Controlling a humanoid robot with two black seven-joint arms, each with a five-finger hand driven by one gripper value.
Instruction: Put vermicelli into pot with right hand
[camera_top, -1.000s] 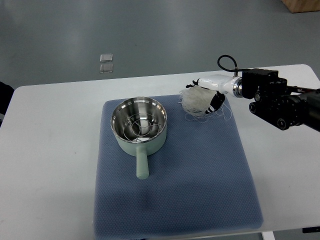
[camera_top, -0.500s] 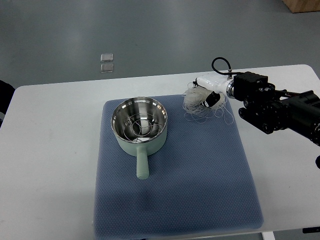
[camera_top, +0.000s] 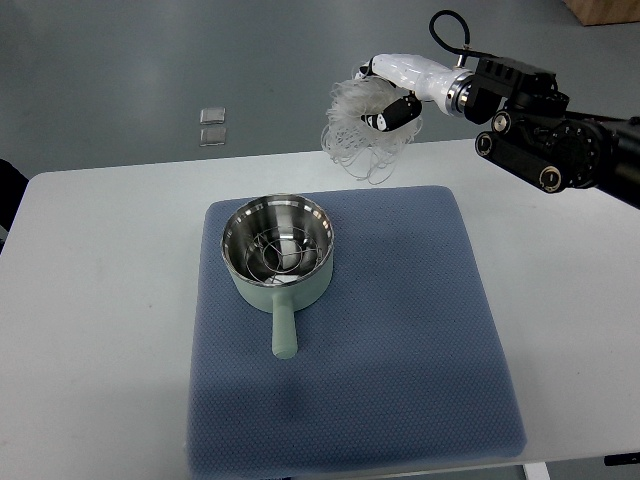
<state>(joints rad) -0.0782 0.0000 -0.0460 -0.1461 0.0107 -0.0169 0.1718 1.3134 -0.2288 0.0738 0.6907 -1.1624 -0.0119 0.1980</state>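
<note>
My right hand (camera_top: 385, 100) is raised above the table's far edge, its fingers shut on a tangled white bundle of vermicelli (camera_top: 356, 133) that hangs below and to the left of it. The pale green pot (camera_top: 279, 249) with a shiny steel inside and a wire rack at its bottom sits on the blue mat (camera_top: 400, 340), handle pointing toward me. The vermicelli is up and to the right of the pot, clear of the mat. The left arm is out of view.
The blue mat lies on a white table (camera_top: 100, 330). Two small clear squares (camera_top: 212, 126) lie on the grey floor beyond the table. A brown box corner (camera_top: 605, 8) shows at the top right.
The right hand has lifted the vermicelli off the mat and carried it up and to the left, toward the pot's side. The pot has not moved.
</note>
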